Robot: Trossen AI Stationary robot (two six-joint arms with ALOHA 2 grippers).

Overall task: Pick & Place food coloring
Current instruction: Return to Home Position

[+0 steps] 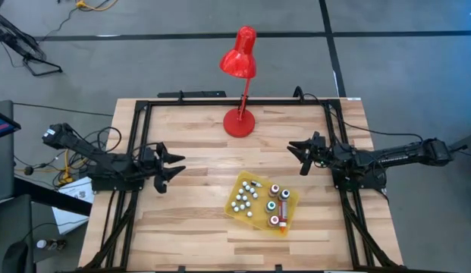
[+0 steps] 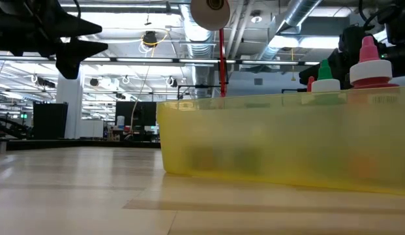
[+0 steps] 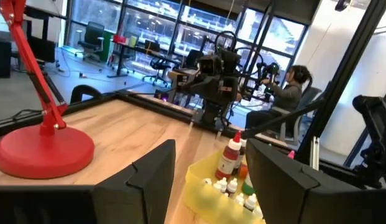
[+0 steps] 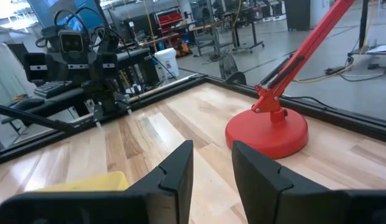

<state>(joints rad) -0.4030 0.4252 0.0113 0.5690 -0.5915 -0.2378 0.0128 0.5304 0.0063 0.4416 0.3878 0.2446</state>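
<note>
I've got both arms parked at their own sides of the table, well clear of the work, which fits a home pose. The L gripper hangs above the wood w/ fingers spread wide and nothing betw. them; its wrist view shows a broad gap. The R gripper is also parted, w/ a narrower gap in its own wrist view, and it's empty too. The food coloring stands caps-up in the yellow bin, bunched at the end nearer the R arm. I count maybe four bottles from above, but they crowd each other so I can't be sure. The small white-capped bottles fill the bin's other end. The bin sits betw. the arms, apart from the red lamp at the table's far edge. No bottle shows loose on the table, so I judge the sorting done, w/ nothing left to grip.
</note>
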